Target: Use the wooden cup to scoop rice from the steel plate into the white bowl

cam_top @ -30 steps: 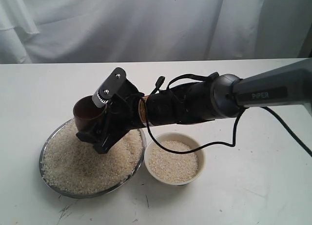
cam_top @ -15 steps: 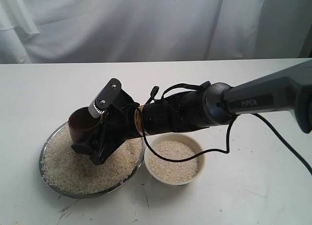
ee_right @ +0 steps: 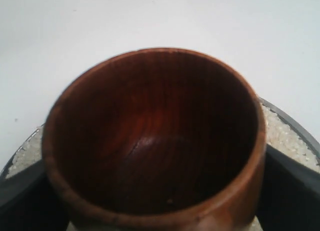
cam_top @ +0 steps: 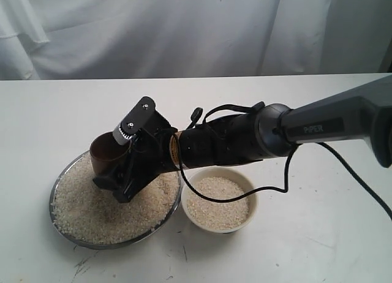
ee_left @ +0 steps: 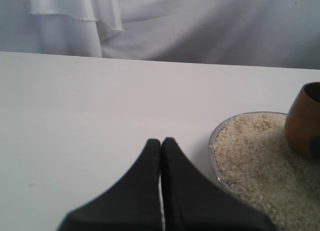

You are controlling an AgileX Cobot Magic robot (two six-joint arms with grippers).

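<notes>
My right gripper (cam_top: 116, 176) reaches across to the left and is shut on the wooden cup (cam_top: 108, 155), which hangs over the far part of the steel plate (cam_top: 61, 174). Rice (cam_top: 92, 203) fills the plate. The cup (ee_right: 155, 136) looks empty and dark inside in the right wrist view, with black fingers (ee_right: 287, 188) at both its sides. The white bowl (cam_top: 245, 182) right of the plate holds rice (cam_top: 217, 203). My left gripper (ee_left: 161, 143) is shut and empty over bare table, beside the plate's rim (ee_left: 214, 141); the cup (ee_left: 304, 118) shows at that view's edge.
The table (cam_top: 306, 246) is white, with a white curtain (cam_top: 184, 26) behind it. The right arm's black cable (cam_top: 288, 173) loops down over the bowl's far rim. The left arm does not appear in the exterior view.
The right gripper dipped with the cup toward the plate's far left, then came back slightly up and to the right. The bowl and plate have not moved.
</notes>
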